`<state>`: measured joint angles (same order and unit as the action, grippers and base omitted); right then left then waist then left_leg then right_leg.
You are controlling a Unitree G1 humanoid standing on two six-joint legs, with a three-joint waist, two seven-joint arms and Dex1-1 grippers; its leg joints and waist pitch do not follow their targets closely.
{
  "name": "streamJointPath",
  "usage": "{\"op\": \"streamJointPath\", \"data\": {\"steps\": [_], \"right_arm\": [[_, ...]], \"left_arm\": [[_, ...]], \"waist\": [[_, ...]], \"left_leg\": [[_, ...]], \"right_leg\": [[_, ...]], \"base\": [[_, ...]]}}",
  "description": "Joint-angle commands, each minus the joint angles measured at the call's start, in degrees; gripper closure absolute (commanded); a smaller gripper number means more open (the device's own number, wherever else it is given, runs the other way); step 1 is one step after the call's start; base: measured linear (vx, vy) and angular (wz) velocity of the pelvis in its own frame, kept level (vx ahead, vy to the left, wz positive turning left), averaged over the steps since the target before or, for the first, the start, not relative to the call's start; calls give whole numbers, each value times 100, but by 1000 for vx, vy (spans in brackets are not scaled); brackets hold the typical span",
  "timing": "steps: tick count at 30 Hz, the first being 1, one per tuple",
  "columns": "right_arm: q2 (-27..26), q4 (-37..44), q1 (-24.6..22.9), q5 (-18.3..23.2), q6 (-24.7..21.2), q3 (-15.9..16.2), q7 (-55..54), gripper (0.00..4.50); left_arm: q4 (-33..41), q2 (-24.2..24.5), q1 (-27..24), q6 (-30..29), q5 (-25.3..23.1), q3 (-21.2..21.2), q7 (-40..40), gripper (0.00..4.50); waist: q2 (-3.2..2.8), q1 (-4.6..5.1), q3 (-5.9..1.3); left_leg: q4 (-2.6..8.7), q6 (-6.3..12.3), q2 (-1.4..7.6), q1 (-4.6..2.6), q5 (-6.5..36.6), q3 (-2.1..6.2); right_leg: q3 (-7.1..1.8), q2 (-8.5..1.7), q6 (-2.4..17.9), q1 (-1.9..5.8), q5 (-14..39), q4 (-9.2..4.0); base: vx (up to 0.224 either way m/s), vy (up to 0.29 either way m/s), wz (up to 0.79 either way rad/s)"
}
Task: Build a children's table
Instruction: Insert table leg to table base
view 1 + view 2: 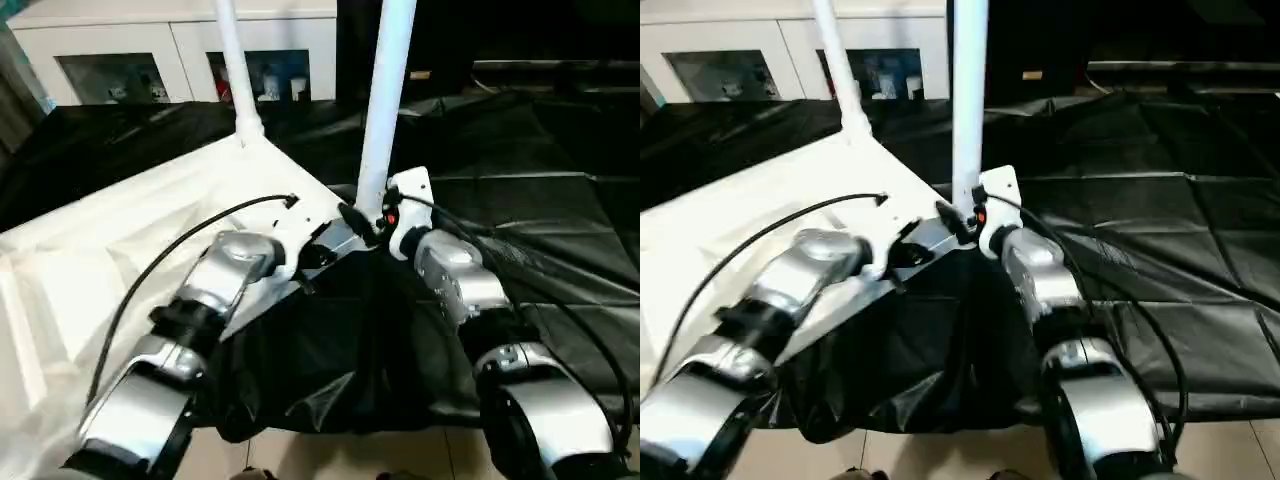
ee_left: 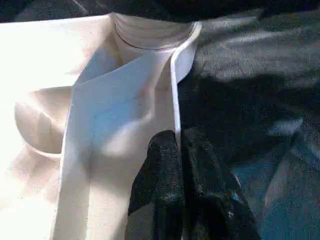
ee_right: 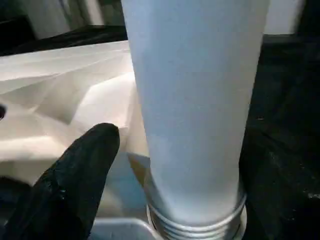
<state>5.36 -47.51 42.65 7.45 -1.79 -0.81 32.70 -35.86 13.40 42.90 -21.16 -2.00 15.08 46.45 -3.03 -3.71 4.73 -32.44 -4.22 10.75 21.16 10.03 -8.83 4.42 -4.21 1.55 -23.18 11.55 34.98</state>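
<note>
- Keeping tabletop (image 1: 120, 240) flipped, ribbed side up, on the black sheet (image 1: 520, 200), so the corner sockets are facing up for the legs.
- Seeing two legs already standing upright in sockets: far leg (image 1: 232, 60) at the back corner, near leg (image 1: 383, 120) at the corner closest to both arms.
- Clamping left pincer (image 2: 175, 150) together on the thin rim wall of the tabletop, just beside the near socket (image 2: 150, 30). Probably bracing the top so it is not spinning or sliding while the leg is being worked.
- Straddling the base of the near leg with right pincer (image 1: 367, 222), set apart and not gripping: visible finger (image 3: 90, 150) sitting clear of the tube, with a gap between.
- Staying low, right above the socket, likely for the best control over seating and the least wobble from the long tube.
- Showing thread rings (image 3: 195, 225) at the foot of the near leg, so judging it as not fully seated yet; more turning probably needed.
- Watching for tilt: the tall leg could be leaning or cross-threading if turned without the rim held.
- Leaving two corners to fit, by this count.
</note>
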Motion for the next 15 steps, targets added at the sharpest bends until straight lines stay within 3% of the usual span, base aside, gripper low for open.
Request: {"op": "streamJointPath", "data": {"steps": [1, 6, 8, 11, 15], "right_arm": [[13, 349, -190, 153, -271, 335, 634, 53], [459, 1010, -529, 121, -426, 657, 1400, 53], [981, 1728, -906, 100, -582, 912, 2141, 53], [1272, 2131, -1109, 132, -752, 1016, 2510, 53], [1768, 2683, -1415, 216, -919, 1132, 3049, 53]], "left_arm": [[351, -14, -55, 350, 128, 128, 366, 450], [638, 131, -287, 654, 264, 206, 857, 450], [986, 318, -522, 825, 405, 328, 1411, 450], [1118, 425, -631, 867, 459, 373, 1685, 450], [1281, 601, -797, 956, 565, 377, 2062, 450]], "waist": [[-19, -64, -526], [-13, -167, -547], [11, -228, -543], [4, -273, -547], [-9, -337, -514]], "left_leg": [[220, 794, 213, 5, 306, 10], [190, 763, 226, -1, 284, 1], [179, 768, 233, -3, 282, -5], [166, 806, 242, 5, 277, -15], [190, 598, 262, -16, 697, -18]], "right_leg": [[-274, -412, 1791, 429, -769, -279], [-266, -409, 1747, 428, -769, -252], [-267, -404, 1706, 431, -725, -253], [-269, -396, 1652, 409, -696, -241], [-273, -406, 1545, 388, -2, -300]], "base": [[0, 0, 0], [0, 0, 0], [0, 0, 0], [0, 0, 0], [0, 0, 0]]}}
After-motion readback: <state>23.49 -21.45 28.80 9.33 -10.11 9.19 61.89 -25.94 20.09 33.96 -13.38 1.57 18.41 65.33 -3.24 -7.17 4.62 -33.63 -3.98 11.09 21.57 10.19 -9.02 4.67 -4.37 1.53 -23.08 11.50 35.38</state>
